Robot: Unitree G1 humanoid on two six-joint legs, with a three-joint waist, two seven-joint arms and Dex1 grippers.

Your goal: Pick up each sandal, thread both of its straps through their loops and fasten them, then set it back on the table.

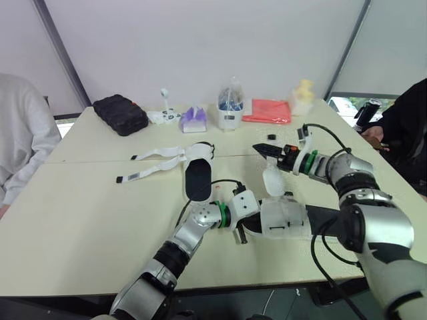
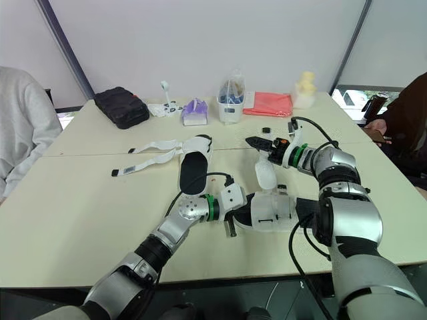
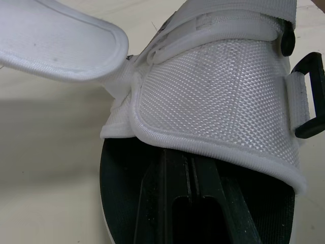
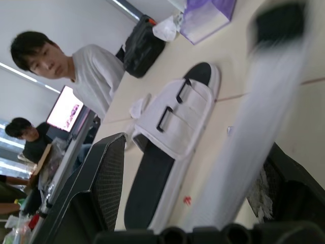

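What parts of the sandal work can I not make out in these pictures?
Strap: blurred in the right wrist view; contact with the open right pincer is unclear.
Black loop: cut off by the left wrist view's edge.
Left pincer: its tip is hidden under the near sandal's white upper.
Raised strap's black tip: too small in the eye views to see clearly.

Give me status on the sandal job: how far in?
Done: one strap of the near sandal looks fastened. In hand: near sandal at the left gripper, one strap up between the right gripper's open fingers, a loop empty. Left: thread and fasten its other strap, set it down, then the far sandal, whose straps lie splayed on the table.
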